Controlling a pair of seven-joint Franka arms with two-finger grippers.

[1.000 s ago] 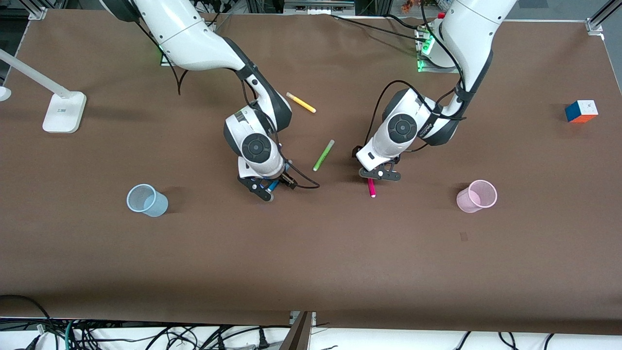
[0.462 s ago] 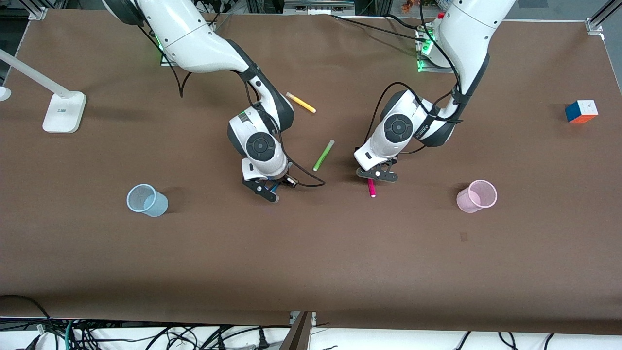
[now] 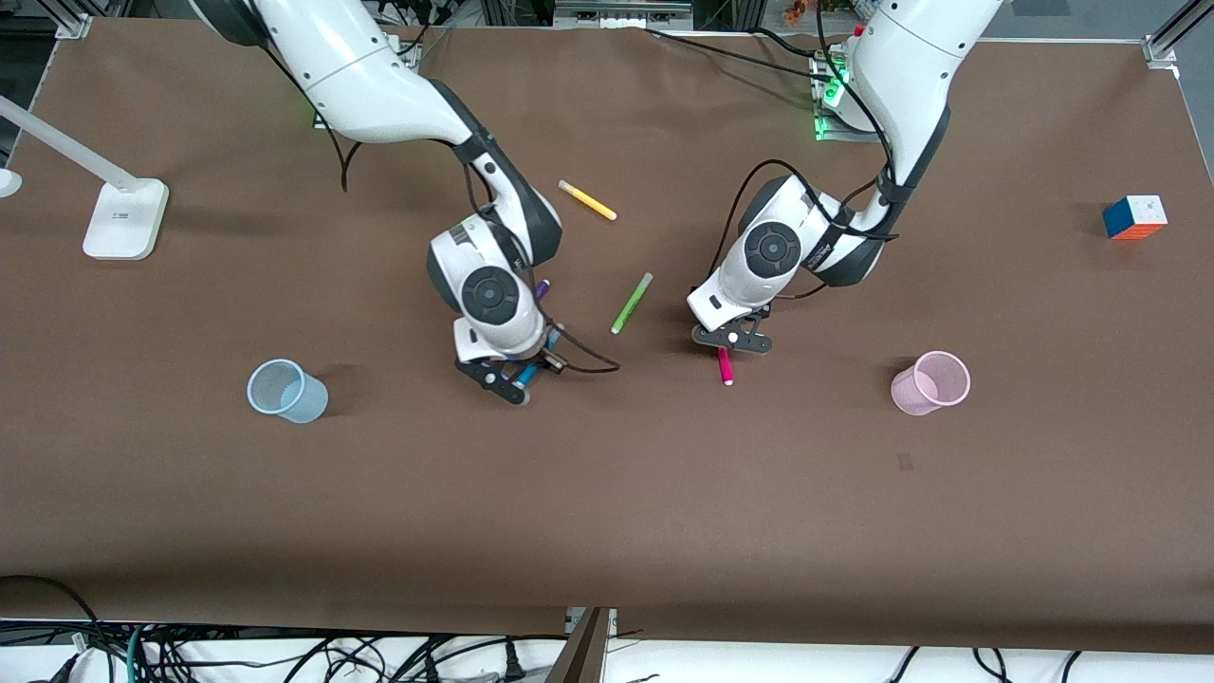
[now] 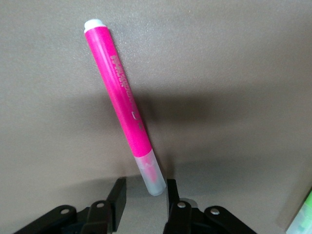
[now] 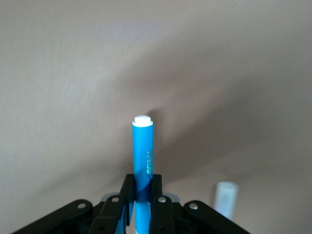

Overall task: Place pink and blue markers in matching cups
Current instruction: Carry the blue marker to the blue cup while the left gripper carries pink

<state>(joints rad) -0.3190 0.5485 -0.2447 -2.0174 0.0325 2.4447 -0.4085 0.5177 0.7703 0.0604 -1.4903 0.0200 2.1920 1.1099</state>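
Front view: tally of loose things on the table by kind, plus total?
Felt-tip markers: 5 (pink, blue, lime-green, yellow, purple)
Translucent plastic cups: 2 (pale blue, pale pink)
Multicoloured puzzle cube: 1
White lamp base: 1
Total: 9

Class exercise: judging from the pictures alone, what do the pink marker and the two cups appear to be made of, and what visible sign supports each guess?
Pink marker: probably smooth, slightly glossy plastic; a soft sheen runs along the barrel, and its cap is frosted see-through. Blue cup and pink cup: likely thin translucent plastic; the brown table shows faintly through their pale walls.
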